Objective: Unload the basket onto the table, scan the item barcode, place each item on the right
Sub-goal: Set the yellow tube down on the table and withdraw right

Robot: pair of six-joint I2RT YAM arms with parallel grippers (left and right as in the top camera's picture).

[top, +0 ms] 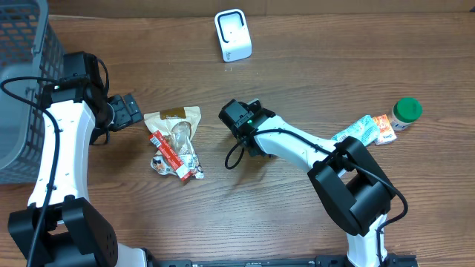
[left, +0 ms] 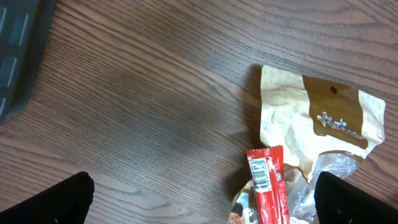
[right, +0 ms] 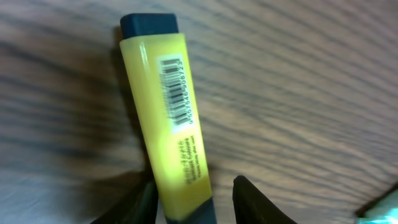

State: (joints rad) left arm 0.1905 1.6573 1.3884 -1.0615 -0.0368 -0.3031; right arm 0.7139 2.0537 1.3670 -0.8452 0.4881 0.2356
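The yellow highlighter (right: 161,112) with a dark cap sat between the fingers of the right gripper (right: 193,202), near the middle of the wooden table (top: 312,59). Its white barcode label faced the wrist camera, but the digits and the barrel print were too small to read. The jaws were parted, with a gap beside one finger (right: 252,199), so the barrel was not clamped. The left gripper (top: 132,111) stood spread wide and empty beside a tan pouch (left: 311,118) scripted "The…" and a red barcoded wrapper (left: 267,183). A white scanner (top: 232,35) stood well apart.
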